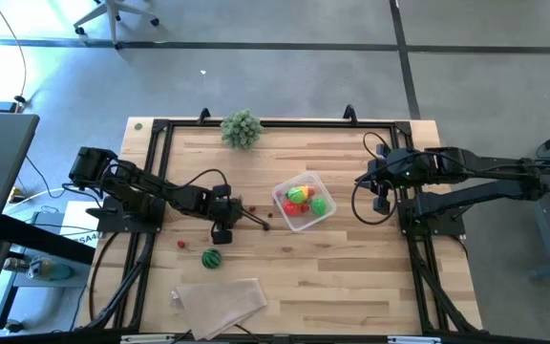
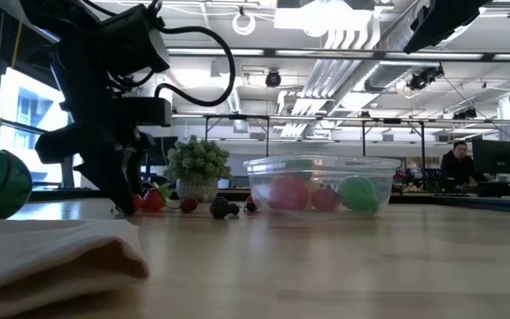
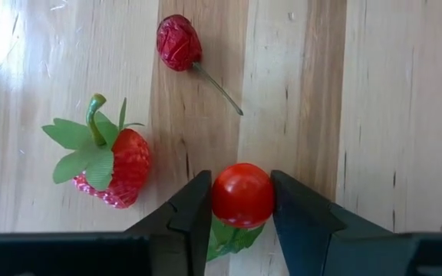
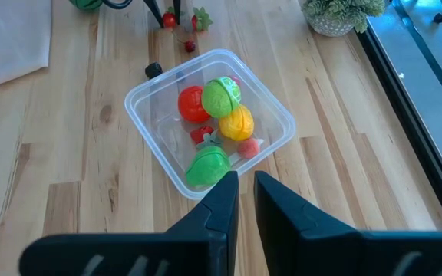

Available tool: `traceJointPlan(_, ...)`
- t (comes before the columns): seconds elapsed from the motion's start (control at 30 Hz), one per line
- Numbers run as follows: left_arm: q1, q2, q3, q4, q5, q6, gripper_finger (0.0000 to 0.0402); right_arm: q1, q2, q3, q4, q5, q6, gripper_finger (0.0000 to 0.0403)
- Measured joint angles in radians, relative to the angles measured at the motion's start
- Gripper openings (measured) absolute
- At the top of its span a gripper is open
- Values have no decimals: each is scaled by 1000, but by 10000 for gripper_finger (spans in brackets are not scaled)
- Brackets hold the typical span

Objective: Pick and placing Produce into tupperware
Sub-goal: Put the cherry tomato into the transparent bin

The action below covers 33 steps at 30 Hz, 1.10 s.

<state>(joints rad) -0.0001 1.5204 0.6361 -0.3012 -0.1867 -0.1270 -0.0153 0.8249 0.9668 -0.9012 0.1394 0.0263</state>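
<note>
The step in hand is judged to be a pick. The left gripper (image 3: 242,201) is lowered to the tabletop (image 1: 351,268), left of the tupperware (image 1: 306,202), and a small red tomato-like ball (image 3: 242,195) is bracketed by its two fingers, both pads touching or all but touching it; whether it is already firmly clamped cannot be told. A green leaf shows under the ball. Just beside it lie a strawberry (image 3: 117,167) with green leaves and, a little farther off, a wrinkled red berry on a thin stem (image 3: 178,42).

The tupperware sits near the middle of the tabletop and already holds several pieces: red, green and yellow ones are seen from the right wrist. A striped green melon ball (image 1: 212,257) lies nearer the front edge, and a folded cloth (image 1: 220,297) beyond that.

The right gripper (image 4: 246,192) waits with its fingers nearly together and nothing between them, on the right of the tupperware.

Next, the grip would need to be made sure, the ball lifted clear of its neighbours, carried right over the tupperware's rim and released.
</note>
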Motion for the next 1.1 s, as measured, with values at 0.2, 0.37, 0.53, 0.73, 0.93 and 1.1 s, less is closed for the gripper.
traceJointPlan(0.2, 0, 2, 20, -15, 13, -11, 120, 0, 0, 0, 0, 0, 0, 34)
traceJointPlan(0.37, 0, 2, 82, -28, 57, -11, 105, 0, 0, 0, 0, 0, 0, 34)
traceJointPlan(0.53, 0, 1, 169, -121, 59, -5, 116, 0, 0, 0, 0, 0, 0, 34)
traceJointPlan(0.73, 1, 1, 290, -171, 1, 95, 115, 0, 0, 0, 0, 0, 0, 34)
traceJointPlan(0.93, 1, 1, 444, -166, -54, 224, 105, 0, 0, 0, 0, 0, 0, 34)
traceJointPlan(1.1, 29, 0, 555, -77, -54, 327, 119, 0, 0, 0, 0, 0, 0, 34)
